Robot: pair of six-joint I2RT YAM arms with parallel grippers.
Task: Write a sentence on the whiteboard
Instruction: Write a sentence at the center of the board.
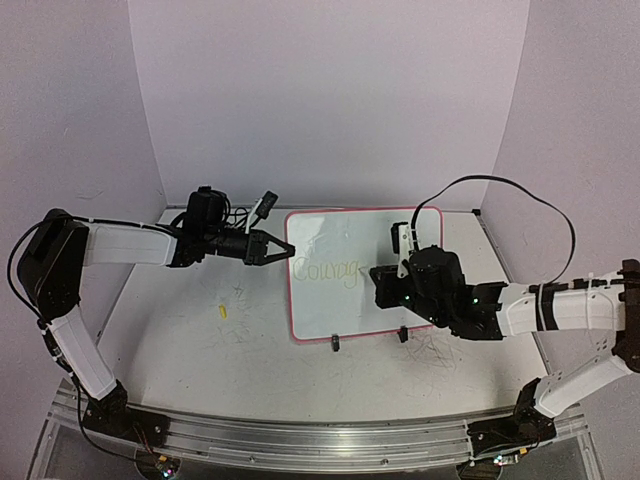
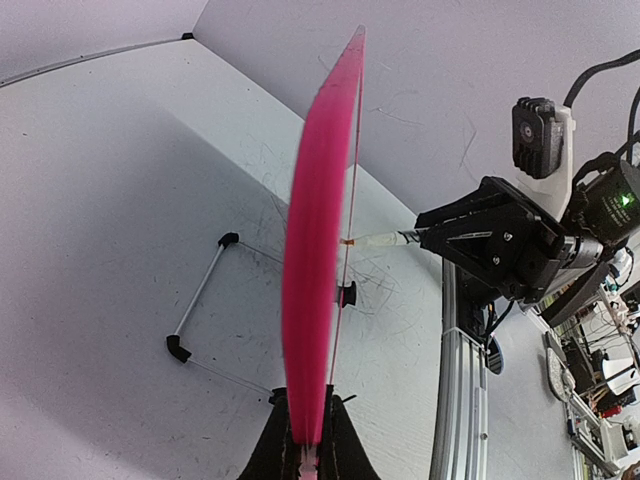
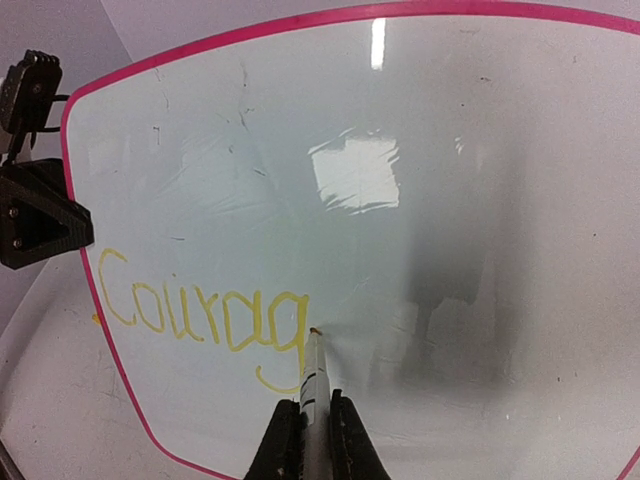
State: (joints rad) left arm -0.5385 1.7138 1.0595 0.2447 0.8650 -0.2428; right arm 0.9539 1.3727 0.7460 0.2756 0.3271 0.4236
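White arm segments [image 1: 125, 243], black joints [image 1: 55, 262], black left claw [image 1: 284, 252], looping black cable [image 1: 480, 178], green lights [image 2: 627, 199]

The whiteboard [image 1: 345, 305] is showing a glossy white face inside a pink-red rim; the sentence [image 3: 200, 320] is appearing in pale yellow strokes. The marker [image 3: 312, 375] is showing a white barrel with black bands. The clip feet [image 1: 335, 345] are appearing black, the table [image 1: 180, 340] pale grey with faint scribbles.
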